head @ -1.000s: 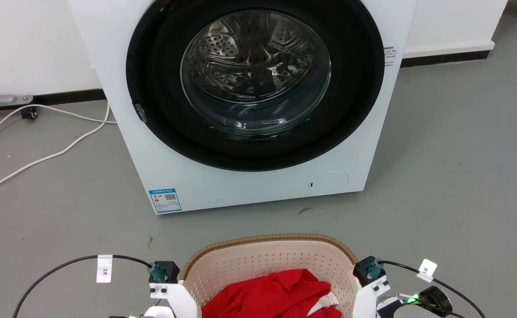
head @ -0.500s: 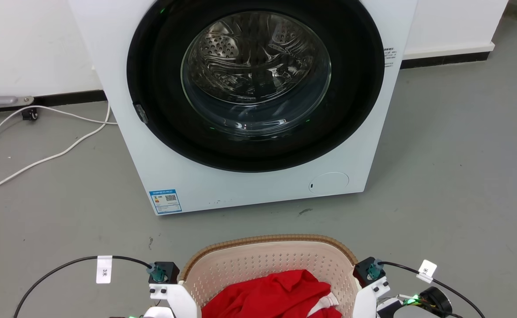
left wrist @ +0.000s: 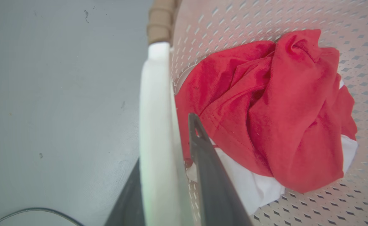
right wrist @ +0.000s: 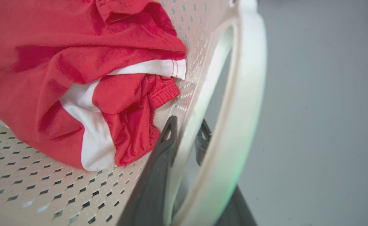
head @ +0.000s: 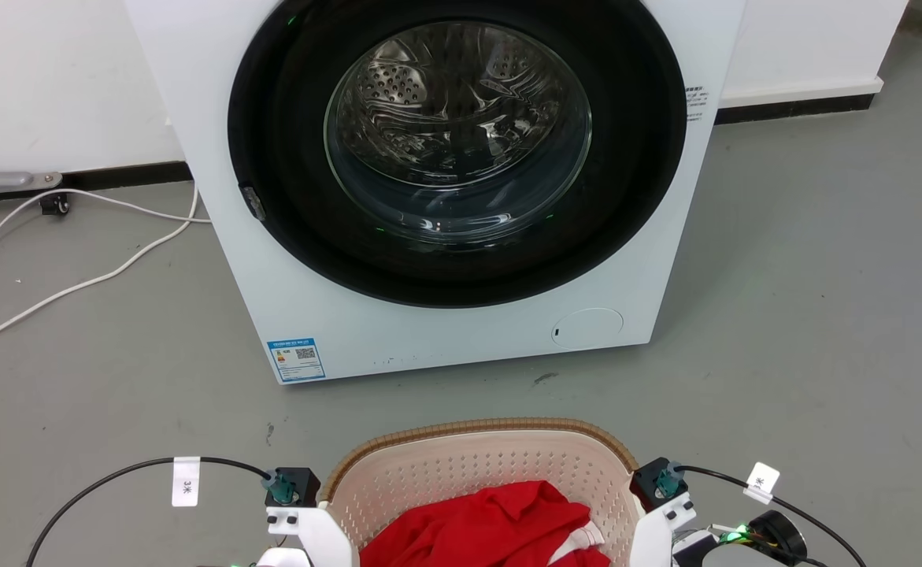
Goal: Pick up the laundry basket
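Left gripper and right gripper: jaws clamped on the laundry basket by its white handles. Advise raising both arms evenly, basket level.

My head camera looks forward and down from high up, taking in the washer ahead, the floor and the far end of the basket at its bottom edge. My wrist cameras sit very close, one looking along my left fingers beside the left handle, the other along my right fingers beside the right handle. All three share the red cloth inside the basket.
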{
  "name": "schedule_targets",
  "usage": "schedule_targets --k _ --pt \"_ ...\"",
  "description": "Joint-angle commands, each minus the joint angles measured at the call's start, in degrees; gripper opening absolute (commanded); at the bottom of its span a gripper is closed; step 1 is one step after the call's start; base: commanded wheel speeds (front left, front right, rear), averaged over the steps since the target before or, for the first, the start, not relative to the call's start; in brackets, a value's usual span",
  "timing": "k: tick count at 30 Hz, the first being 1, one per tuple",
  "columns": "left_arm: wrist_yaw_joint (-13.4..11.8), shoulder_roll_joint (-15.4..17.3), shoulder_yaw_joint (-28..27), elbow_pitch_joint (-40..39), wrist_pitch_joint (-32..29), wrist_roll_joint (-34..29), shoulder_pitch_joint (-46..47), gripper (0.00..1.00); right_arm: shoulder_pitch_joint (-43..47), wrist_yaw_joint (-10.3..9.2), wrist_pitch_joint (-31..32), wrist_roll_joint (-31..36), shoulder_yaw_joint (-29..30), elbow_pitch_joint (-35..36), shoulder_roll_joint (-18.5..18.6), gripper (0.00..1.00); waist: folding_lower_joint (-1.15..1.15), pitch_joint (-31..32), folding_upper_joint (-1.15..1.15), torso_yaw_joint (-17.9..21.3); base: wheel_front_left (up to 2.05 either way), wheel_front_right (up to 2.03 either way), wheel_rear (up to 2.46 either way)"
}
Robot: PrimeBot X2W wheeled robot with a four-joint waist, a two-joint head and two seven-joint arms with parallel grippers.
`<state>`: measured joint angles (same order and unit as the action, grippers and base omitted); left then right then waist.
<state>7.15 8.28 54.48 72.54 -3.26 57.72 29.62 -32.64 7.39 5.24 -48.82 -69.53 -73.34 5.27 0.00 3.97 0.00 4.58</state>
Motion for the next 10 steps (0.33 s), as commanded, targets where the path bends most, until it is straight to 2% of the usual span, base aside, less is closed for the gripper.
schedule_targets --k 1,10 --pt "0.58 0.58 0.3 -0.01 0.53 -0.03 0.96 0.0 -0.74 0.18 -0.35 0.21 -0.55 -0.2 0.63 0.0 0.0 -0.01 0.0 0.01 0.0 0.0 0.0" --pt "0.58 0.59 1.14 0.01 0.62 0.67 0.86 0.0 -0.69 0.18 -0.39 -0.61 -1.29 -0.26 0.59 0.0 0.0 0.03 0.0 -0.04 0.0 0.0 0.0"
